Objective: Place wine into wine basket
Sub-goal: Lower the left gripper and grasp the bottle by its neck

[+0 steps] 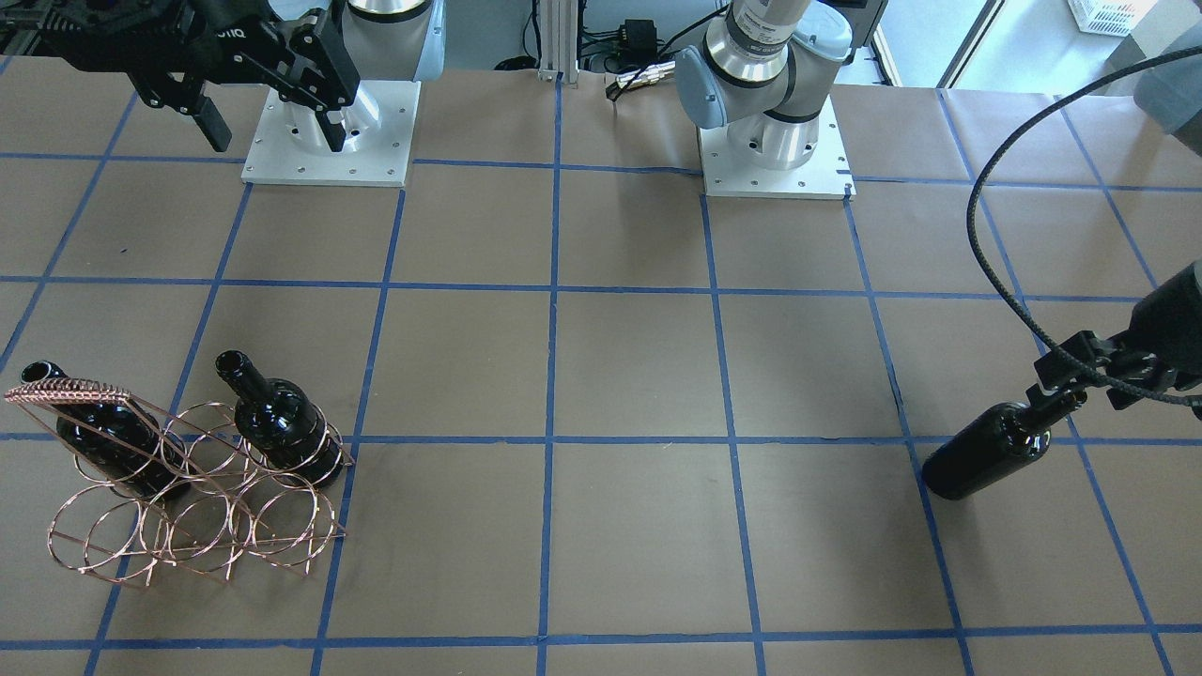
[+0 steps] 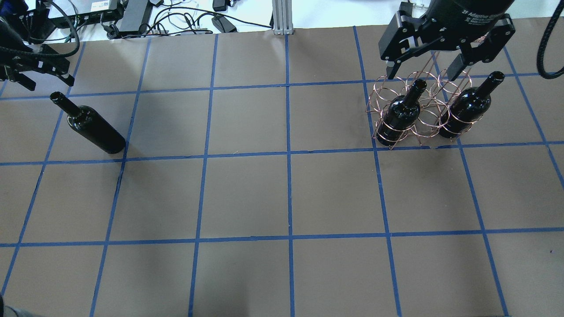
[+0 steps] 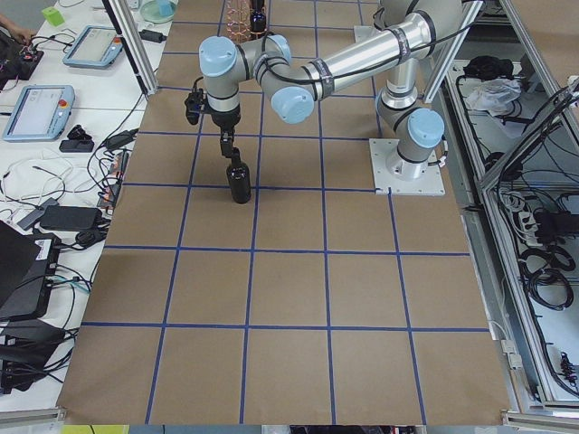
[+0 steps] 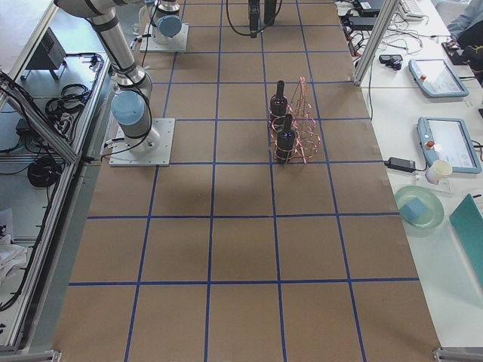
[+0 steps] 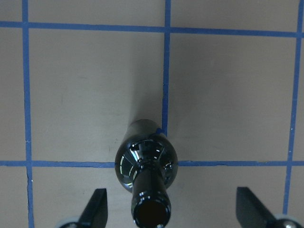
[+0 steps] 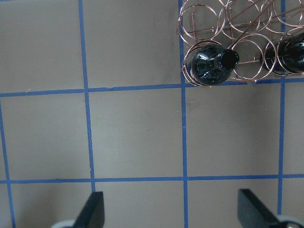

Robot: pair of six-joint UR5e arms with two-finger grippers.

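A glossy black wine bottle (image 2: 94,129) stands upright on the table at my left; it also shows in the front view (image 1: 995,453) and the left wrist view (image 5: 147,161). My left gripper (image 2: 46,81) is open just above it, its fingers (image 5: 97,206) on either side of the neck without touching it. The copper wire wine basket (image 2: 418,88) stands at my right and holds two other black bottles (image 2: 403,112) (image 2: 469,105). My right gripper (image 2: 422,71) is open and empty, high up near the basket.
The table is brown paper with a blue tape grid (image 2: 288,154). The two arm bases (image 1: 329,131) (image 1: 775,141) stand at the robot's edge. Cables and devices (image 2: 132,17) lie beyond the far edge.
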